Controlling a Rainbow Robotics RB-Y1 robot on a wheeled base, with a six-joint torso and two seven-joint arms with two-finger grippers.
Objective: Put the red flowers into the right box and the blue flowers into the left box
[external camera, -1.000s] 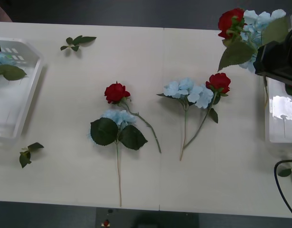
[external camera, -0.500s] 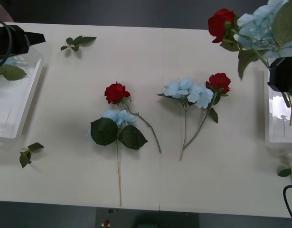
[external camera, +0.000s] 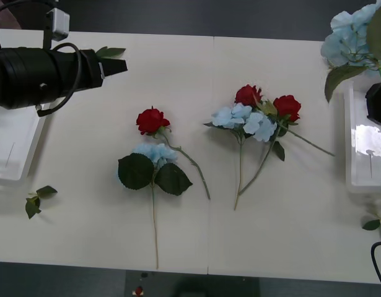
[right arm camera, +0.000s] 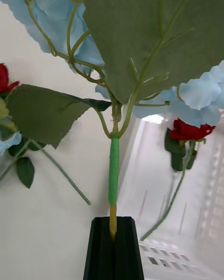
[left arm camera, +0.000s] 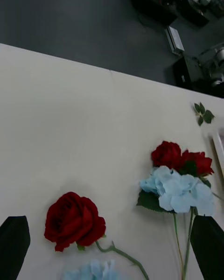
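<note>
My right gripper is shut on the stem of a blue flower with big green leaves, held up over the right box. One red flower lies in that box. On the table a red rose lies above a leafy blue flower. To their right, two red roses lie against a blue cluster. My left gripper hovers open beyond the left box, up-left of the lone rose.
Loose leaf sprigs lie at the far edge behind the left arm, near the left box's front corner and at the right edge. A black cable loops at the front right corner.
A red rose that hung with the lifted blue flower has dropped onto the table beside the right cluster. The left arm has swung right, out from over the left box.
</note>
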